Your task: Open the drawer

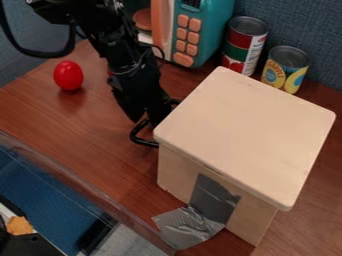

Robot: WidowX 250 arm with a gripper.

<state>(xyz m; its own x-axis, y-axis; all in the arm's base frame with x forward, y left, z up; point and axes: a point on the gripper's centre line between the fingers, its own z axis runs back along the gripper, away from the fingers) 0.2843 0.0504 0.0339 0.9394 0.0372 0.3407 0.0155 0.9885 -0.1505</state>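
Drawer box (247, 130) stands on the desk (87, 135), toward the right of the view, pale wood with a flat, round-cornered top; its black handle (141, 136) sticks out past the box's left side, low down; the drawer front is turned out of sight, so cannot tell how far in or out it sits.

Black arm (123, 55) comes in from the upper left and slants down to that side; hand (151, 119) is at the handle, pointing down, right by the box's left top corner; cannot tell if the hand is open or closed, or if it grips or even touches the handle, dark on dark there.

Grey tape (215, 197) runs down the box's near side and onto the desk, out to the near edge; clear strip (83, 182) along that edge.

Red egg-shaped thing (68, 75) toward the desk's far left corner, well apart from the box; teal toy microwave (207, 30) at the far edge, orange buttons, orange door (161, 22) standing open; two cans (246, 42) (285, 68) by the far edge, between microwave and far right corner, both upright, just behind the box.
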